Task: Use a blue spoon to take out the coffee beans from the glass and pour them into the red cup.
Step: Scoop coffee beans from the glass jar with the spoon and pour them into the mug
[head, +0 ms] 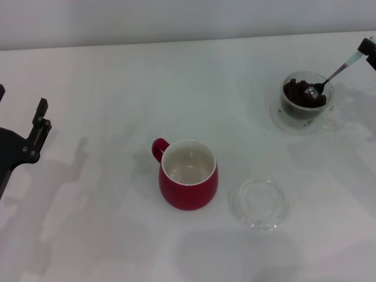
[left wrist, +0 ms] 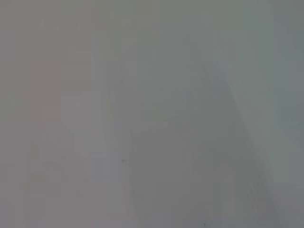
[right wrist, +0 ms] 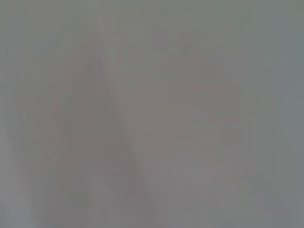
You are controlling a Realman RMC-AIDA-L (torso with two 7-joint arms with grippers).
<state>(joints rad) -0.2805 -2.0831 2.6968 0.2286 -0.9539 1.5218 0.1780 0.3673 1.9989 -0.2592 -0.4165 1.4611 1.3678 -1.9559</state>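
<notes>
Counter (head: 106, 82): white, carries everything.
Red cup (head: 188, 175): centre, white inside bare, so no beans delivered yet.
Glass (head: 306, 100): far right, well apart from the cup, heaped with coffee beans (head: 296, 93).
Blue spoon (head: 329, 78): bowl down among the beans, handle slanting up to the right end effector (head: 368, 49), which grips it at the frame edge.
Left end effector (head: 39, 124): parked far left, fingers' spread cannot be told.
Progress: first scoop apparently under way; carrying and pouring remain.
</notes>
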